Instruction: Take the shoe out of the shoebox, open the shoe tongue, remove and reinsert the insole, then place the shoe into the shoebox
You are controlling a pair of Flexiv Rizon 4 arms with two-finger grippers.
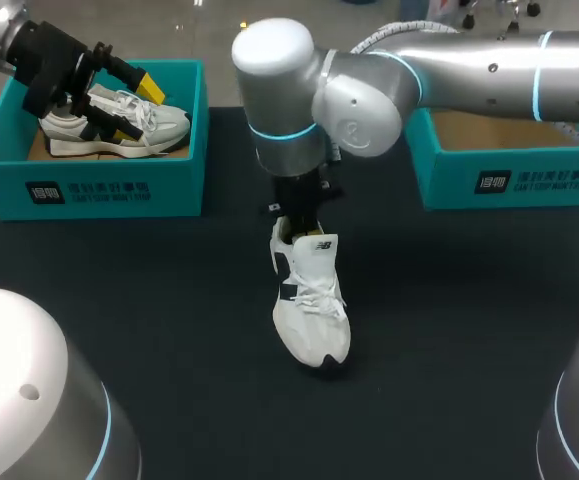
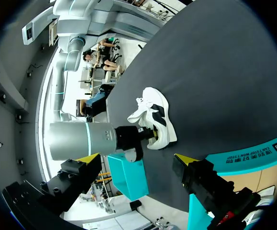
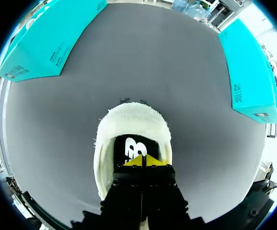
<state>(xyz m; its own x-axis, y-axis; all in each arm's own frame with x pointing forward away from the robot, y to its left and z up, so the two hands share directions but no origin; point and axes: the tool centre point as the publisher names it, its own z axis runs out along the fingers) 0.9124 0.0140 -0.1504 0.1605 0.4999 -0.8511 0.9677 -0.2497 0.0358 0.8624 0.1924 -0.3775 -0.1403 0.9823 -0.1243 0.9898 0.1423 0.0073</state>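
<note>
White shoe [image 1: 314,315] on counter [image 1: 169,330], right jaws pressed together inside shoe's heel opening, left jaws spread wide and empty over shoebox [image 1: 99,190] far left of shoe

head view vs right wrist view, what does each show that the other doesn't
Head view only: a second shoe in the left shoebox, the open left gripper over it. Right wrist view only: the inside of the unboxed shoe, with the right gripper shut at its opening, above a black logo patch. Both: that shoe on the dark table, the left shoebox and the right shoebox.
</note>
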